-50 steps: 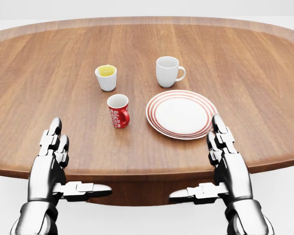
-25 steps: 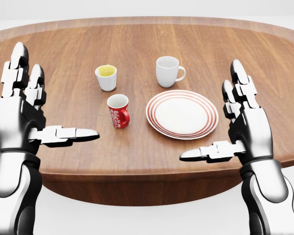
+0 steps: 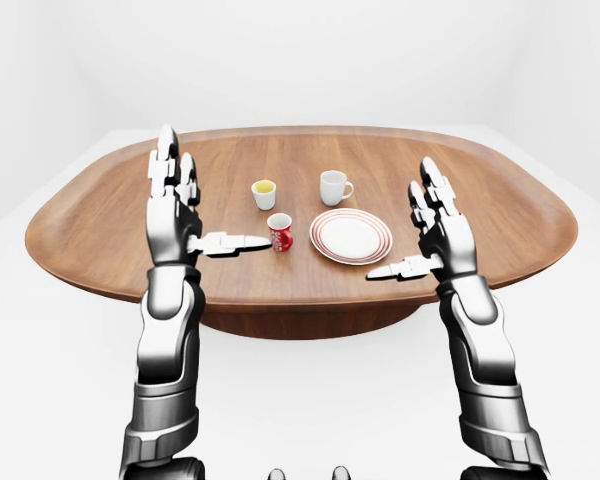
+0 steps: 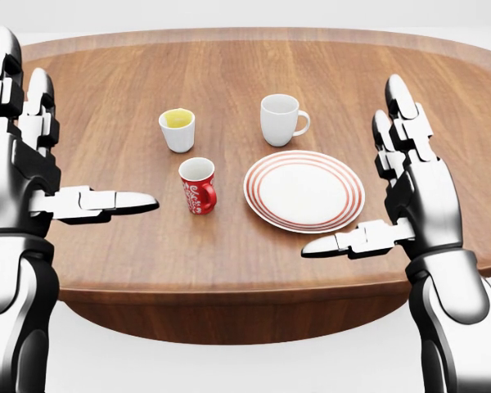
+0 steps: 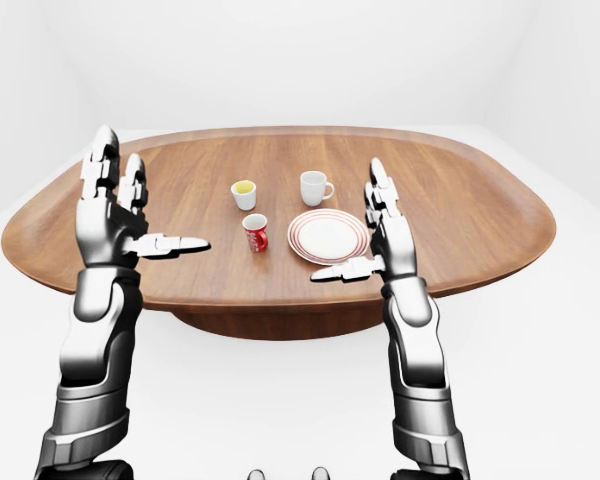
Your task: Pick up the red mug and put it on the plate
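The red mug stands upright on the wooden table, its handle toward the white plate with red rings just to its right. My left hand is open, raised at the left of the head view, its thumb pointing toward the mug without touching it. My right hand is open, raised to the right of the plate, apart from it. Both hands are empty.
A white cup with yellow contents stands above the red mug in the head view. A white mug stands above the plate. The table's near edge runs below my hands.
Both hands rose from below the table edge to above the tabletop. The left hand kept rising and moved left over the last half second. The mug and plate did not move.
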